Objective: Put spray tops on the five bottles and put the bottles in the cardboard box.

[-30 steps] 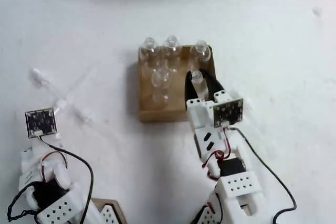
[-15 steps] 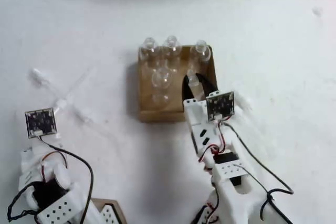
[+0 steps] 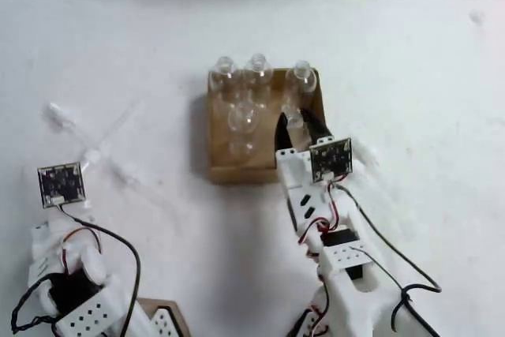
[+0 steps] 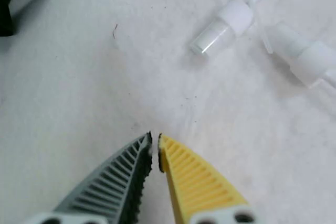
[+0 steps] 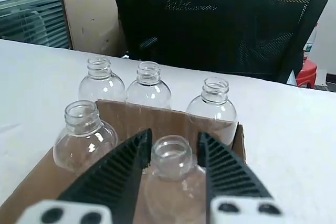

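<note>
A shallow cardboard box [image 3: 219,165] sits mid-table with five clear, topless bottles standing in it. Three line the back: [image 3: 225,73], [image 3: 257,69], [image 3: 301,75]. A fourth [image 3: 242,119] stands in the middle. My right gripper [image 3: 295,124] is open around the neck of the fifth bottle [image 3: 294,118], at the box's right front; in the right wrist view its black fingers [image 5: 126,166] stand on both sides of that neck [image 5: 170,156]. My left gripper [image 4: 155,140] is shut and holds nothing, low over the cloth. White spray tops [image 4: 223,24], [image 4: 307,59] lie just beyond it, loose on the table [image 3: 95,147].
A white cloth covers the table [image 3: 410,61]. A black mesh chair [image 5: 226,19] stands beyond the far edge. A bit of brown cardboard [image 3: 162,313] pokes out by the left arm's base. Open cloth lies left and right of the box.
My right gripper, wide open around the front-right bottle a second ago, has pushed slightly forward and is still open around its neck. The left arm has not moved.
</note>
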Robot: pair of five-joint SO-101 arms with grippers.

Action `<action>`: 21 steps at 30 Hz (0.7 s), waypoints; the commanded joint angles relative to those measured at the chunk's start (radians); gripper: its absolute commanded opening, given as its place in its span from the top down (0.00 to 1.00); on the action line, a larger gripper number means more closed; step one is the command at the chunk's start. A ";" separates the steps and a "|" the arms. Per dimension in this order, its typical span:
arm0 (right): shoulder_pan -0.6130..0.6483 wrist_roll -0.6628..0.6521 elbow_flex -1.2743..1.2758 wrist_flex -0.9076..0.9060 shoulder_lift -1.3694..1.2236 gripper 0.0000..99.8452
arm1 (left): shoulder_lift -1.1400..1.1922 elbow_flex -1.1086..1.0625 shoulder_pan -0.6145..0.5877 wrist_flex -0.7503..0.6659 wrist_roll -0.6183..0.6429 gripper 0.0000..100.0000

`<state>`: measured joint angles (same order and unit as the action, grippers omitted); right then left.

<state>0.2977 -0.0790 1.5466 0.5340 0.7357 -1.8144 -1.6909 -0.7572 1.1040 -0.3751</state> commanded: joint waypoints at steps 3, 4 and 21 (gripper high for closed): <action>-0.007 0.002 0.003 0.022 0.004 0.82 | -0.010 0.003 0.012 0.002 -0.002 0.97; -0.005 0.002 0.003 0.022 0.004 0.82 | -0.010 0.003 0.012 0.002 -0.002 0.97; -0.036 0.006 -0.081 -0.522 0.509 0.80 | -0.010 0.003 0.012 0.002 -0.002 0.97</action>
<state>0.2977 -0.0790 1.5589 0.3145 1.0273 -1.8144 -1.6909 -0.7572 1.1040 -0.3751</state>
